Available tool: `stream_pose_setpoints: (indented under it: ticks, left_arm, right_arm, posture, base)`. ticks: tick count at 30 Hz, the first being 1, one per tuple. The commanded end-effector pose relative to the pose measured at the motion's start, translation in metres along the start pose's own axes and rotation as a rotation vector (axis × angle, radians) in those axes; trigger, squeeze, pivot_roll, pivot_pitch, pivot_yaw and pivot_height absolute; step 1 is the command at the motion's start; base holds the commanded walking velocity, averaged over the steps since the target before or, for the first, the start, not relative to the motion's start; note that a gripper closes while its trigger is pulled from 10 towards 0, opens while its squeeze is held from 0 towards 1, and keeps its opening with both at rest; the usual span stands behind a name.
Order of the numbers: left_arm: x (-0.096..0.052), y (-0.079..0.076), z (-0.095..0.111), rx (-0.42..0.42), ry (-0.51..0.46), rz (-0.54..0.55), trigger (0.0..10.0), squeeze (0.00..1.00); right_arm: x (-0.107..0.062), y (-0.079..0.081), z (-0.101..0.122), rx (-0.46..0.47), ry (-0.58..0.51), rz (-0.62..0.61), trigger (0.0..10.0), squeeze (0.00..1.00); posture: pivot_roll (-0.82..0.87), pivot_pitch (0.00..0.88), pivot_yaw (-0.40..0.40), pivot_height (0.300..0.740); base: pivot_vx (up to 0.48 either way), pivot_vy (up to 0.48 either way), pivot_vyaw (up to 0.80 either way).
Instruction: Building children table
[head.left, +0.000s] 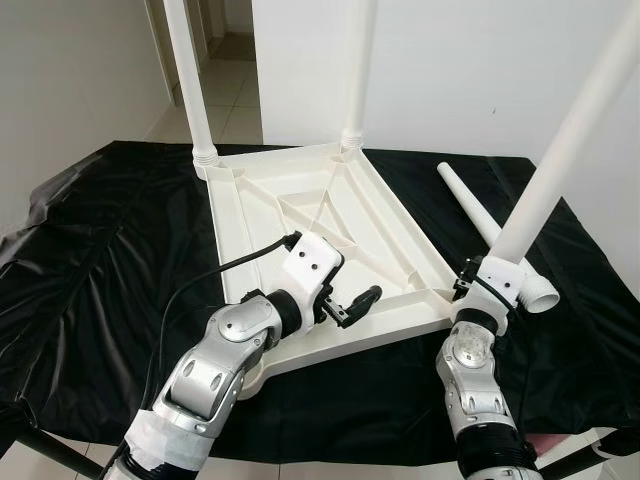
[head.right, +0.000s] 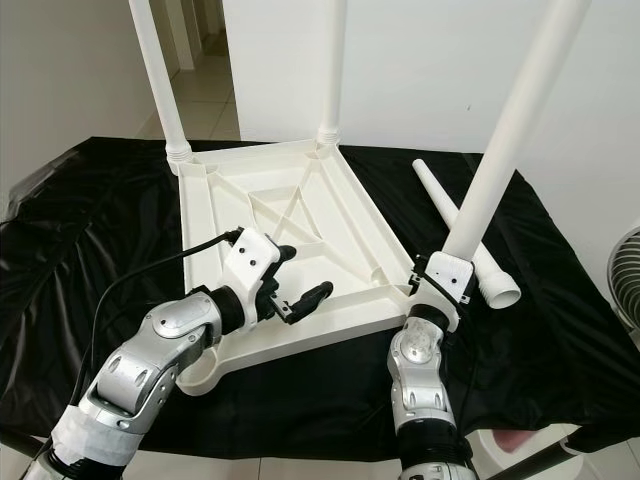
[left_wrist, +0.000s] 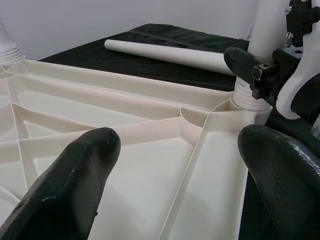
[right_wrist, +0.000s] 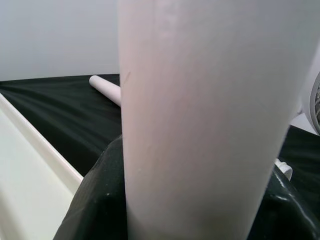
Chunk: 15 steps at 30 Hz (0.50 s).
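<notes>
A white plastic tabletop (head.left: 300, 215) lies upside down on the black cloth (head.left: 110, 260). Two white legs (head.left: 188, 80) (head.left: 358, 70) stand upright in its far corners. At the near right corner my right gripper (head.left: 497, 275) is shut on a third leg (head.left: 560, 150), which leans to the right above the corner socket (left_wrist: 245, 97). In the right wrist view that leg (right_wrist: 200, 120) sits between the black fingers (right_wrist: 95, 200). My left gripper (head.left: 345, 305) hovers open over the near ribs of the tabletop (left_wrist: 150, 145), holding nothing. A fourth leg (head.left: 470, 205) lies loose on the cloth to the right.
The tabletop's near left corner has a round socket (head.right: 200, 375) close to the cloth's front edge. A fan (head.right: 625, 280) stands off the right side. White walls rise behind, with a doorway (head.left: 225, 60) at the back left.
</notes>
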<state>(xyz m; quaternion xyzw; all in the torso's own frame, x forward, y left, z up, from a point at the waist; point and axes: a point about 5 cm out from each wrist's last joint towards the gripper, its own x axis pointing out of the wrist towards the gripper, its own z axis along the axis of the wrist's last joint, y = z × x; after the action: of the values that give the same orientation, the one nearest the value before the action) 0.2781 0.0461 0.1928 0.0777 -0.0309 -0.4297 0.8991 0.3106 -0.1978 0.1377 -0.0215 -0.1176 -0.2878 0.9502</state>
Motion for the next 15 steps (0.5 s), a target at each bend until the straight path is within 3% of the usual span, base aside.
stream_pose_setpoints:
  ticks: [1, 2, 14, 15]
  left_arm:
    - [0.0000, -0.0032, 0.0010, -0.002, -0.005, -0.013, 10.0, 0.00]
    - [0.0003, -0.0034, 0.0010, -0.003, -0.005, -0.014, 10.0, 0.00]
    - [0.0013, -0.0046, 0.0015, -0.005, -0.008, -0.018, 10.0, 0.00]
    - [0.0012, -0.0047, 0.0015, -0.006, -0.007, -0.017, 10.0, 0.00]
  right_arm:
    - [0.0006, -0.0112, -0.0079, -0.017, 0.024, -0.026, 10.0, 0.44]
    - [0.0016, -0.0122, -0.0065, -0.013, 0.014, -0.019, 10.0, 1.00]
    - [0.0022, -0.0075, 0.0014, 0.034, -0.035, 0.046, 10.0, 1.00]
    - [0.0028, -0.0041, 0.0014, 0.047, -0.023, 0.101, 10.0, 0.88]
  posture:
    - [-0.02, 0.016, 0.016, 0.740]
    - [-0.02, 0.015, 0.015, 0.740]
    - [-0.02, 0.014, 0.013, 0.740]
    - [-0.02, 0.017, 0.013, 0.740]
  base:
    - [0.000, 0.000, 0.00]
    - [0.000, 0.000, 0.00]
    - [0.000, 0.000, 0.00]
    - [0.000, 0.000, 0.00]
